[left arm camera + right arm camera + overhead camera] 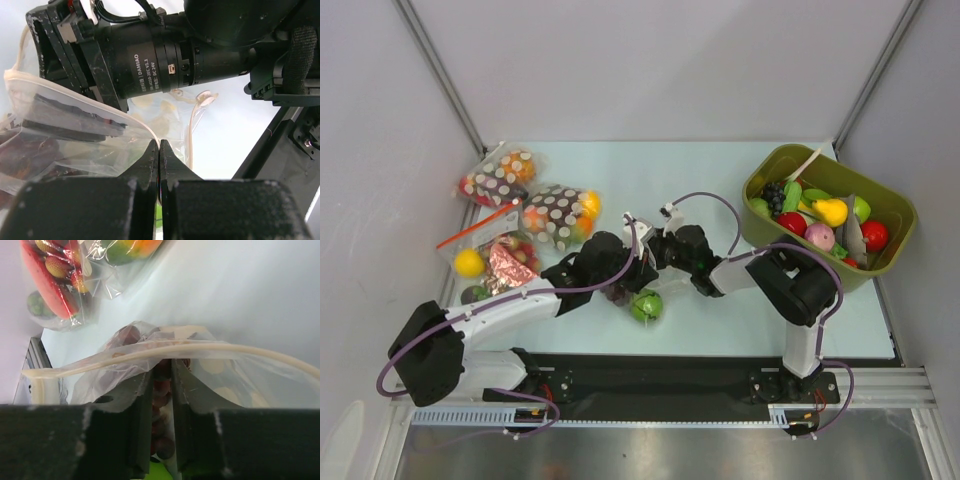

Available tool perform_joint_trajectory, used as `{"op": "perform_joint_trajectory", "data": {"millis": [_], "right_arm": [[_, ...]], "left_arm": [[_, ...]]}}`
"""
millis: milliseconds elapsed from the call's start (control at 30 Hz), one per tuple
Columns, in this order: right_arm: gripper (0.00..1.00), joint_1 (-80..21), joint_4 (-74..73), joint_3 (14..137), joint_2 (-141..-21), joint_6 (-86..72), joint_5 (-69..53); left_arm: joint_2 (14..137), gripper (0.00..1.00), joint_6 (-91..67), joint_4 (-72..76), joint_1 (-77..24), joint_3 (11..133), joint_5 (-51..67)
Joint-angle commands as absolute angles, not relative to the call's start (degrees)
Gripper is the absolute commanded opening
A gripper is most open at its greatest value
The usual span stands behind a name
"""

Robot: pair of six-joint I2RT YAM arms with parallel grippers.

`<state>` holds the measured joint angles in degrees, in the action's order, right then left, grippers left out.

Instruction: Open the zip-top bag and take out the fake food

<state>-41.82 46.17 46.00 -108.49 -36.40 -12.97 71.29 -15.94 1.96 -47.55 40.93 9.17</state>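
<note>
Zip-top bag [235,372], clear, whitish-dotted, rim pinched by left gripper [159,146]

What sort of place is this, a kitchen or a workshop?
Likely a robotics lab test cell, not a kitchen: a left arm and right arm bolted to a pale table, plain grey walls around it, toy fruit in a green bin.
</note>
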Motion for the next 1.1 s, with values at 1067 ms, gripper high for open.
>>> {"op": "perform_joint_trajectory", "data": {"millis": [1067], "right_arm": [[0.0,-41.92,16.28,33.66,-63.99,-22.33,-1.23]], "left_arm": [[68.29,0.0,-20.39,-2.55,-42.63,42.71,-1.85]]}}
